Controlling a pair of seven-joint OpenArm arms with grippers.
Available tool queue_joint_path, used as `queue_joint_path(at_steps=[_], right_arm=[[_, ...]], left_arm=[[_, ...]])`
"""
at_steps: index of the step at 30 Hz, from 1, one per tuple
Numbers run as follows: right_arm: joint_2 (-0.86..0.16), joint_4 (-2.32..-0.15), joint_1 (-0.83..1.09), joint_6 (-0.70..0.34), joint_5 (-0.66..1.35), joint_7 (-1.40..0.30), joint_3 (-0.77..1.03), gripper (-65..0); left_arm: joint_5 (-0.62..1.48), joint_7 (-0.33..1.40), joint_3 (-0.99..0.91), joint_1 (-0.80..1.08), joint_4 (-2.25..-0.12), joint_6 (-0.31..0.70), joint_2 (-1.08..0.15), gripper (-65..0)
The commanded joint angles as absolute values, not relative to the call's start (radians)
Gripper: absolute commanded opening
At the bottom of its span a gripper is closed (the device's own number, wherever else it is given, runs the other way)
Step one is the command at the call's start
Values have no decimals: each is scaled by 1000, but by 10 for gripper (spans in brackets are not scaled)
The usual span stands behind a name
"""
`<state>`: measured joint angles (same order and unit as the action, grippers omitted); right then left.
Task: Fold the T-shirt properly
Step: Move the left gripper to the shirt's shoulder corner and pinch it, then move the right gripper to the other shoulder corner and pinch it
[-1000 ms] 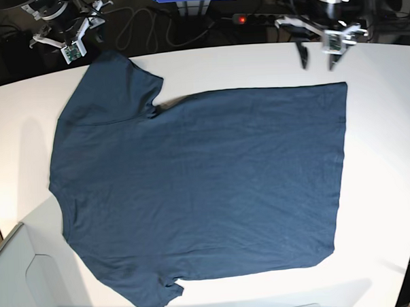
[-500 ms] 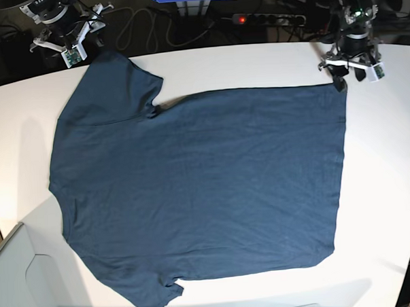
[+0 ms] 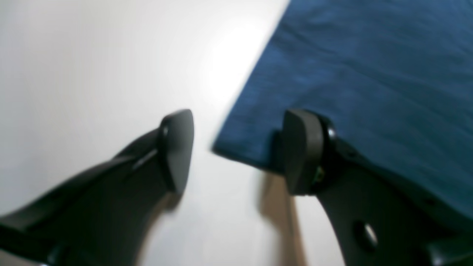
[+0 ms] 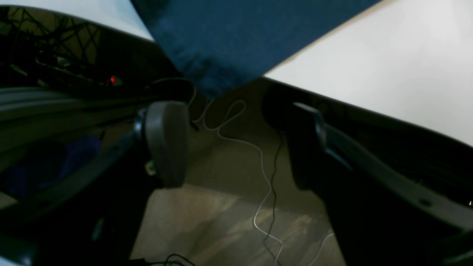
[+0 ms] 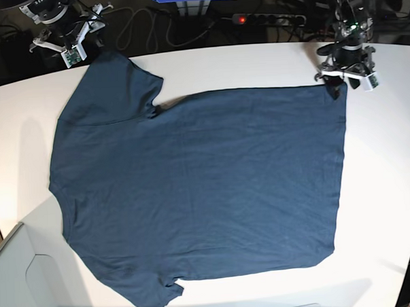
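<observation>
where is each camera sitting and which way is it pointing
base: high above, looking down on the white table and spread T-shirt; both arms at the far edge.
left wrist: behind the open left gripper, aimed at the shirt's hem corner.
right wrist: behind the open right gripper, off the table edge, facing sleeve tip and floor cables.
Shared: all show the T-shirt.

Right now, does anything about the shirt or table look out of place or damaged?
Nothing stands out. The T-shirt lies flat and spread on the white table, only lightly creased near the upper sleeve. No tears or spills show.
</observation>
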<state>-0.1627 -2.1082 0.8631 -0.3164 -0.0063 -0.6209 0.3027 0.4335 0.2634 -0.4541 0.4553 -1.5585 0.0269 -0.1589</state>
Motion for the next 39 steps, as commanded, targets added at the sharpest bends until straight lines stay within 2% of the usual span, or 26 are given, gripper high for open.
queue_joint_path(at_steps=[1, 6, 11, 24, 30, 34, 39], right_arm=[[-168, -2123, 874, -329, -2, -605, 309, -258], [-168, -2123, 874, -329, -2, -605, 309, -258], [-168, -2123, 874, -329, -2, -605, 311, -258], [-163, -2121, 857, -329, -2, -605, 303, -255], [-163, -2121, 852, -329, 1, -605, 300, -255], [-163, -2121, 851, -329, 1, -605, 286, -254], [-163, -2121, 839, -329, 1, -605, 286, -254]], left_arm=[[438, 272, -449, 461, -1567, 71, -174, -315], [438, 275, -475, 456, -1531, 242, -165, -500], [438, 275, -522, 463, -1524, 259, -162, -650], [438, 325, -578, 467, -1531, 259, -162, -648], [440, 366, -581, 467, -1532, 259, -162, -551], [440, 366, -581, 467, -1540, 260, -162, -450], [446, 360, -604, 527, -1664, 259, -151, -356]])
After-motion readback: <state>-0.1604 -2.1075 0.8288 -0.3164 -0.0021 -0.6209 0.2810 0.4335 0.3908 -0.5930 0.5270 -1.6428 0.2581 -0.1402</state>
